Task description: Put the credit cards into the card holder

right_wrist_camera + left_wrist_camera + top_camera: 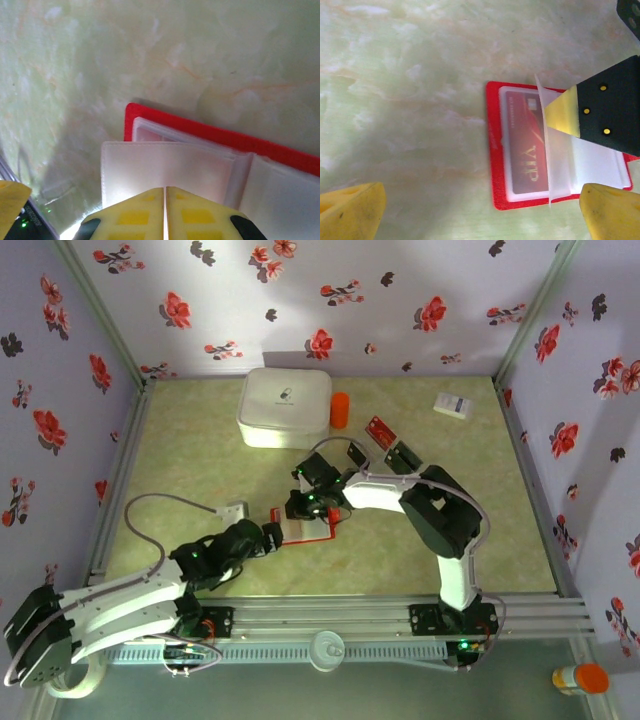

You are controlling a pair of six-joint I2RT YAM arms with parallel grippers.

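The red card holder (pixel 318 528) lies open on the table's middle. In the left wrist view the card holder (pixel 496 150) has a red VIP credit card (pixel 525 150) inside a clear sleeve. My right gripper (pixel 165 192) is shut on another whitish sleeve page (pixel 165 165) and holds it lifted, standing upright; its yellow fingertip (pixel 563 114) pinches that page. My left gripper (pixel 482 199) is wide open just left of the holder with nothing between its fingers (pixel 355 210). Loose credit cards lie behind: one red (pixel 380 430), two black (pixel 357 453) (pixel 403 456).
A big white rounded box (pixel 285 406) and an orange cylinder (pixel 340 410) stand at the back. A small white box (pixel 453 405) lies at the back right. My left arm's wrist camera is left of the holder. Floral walls enclose the table.
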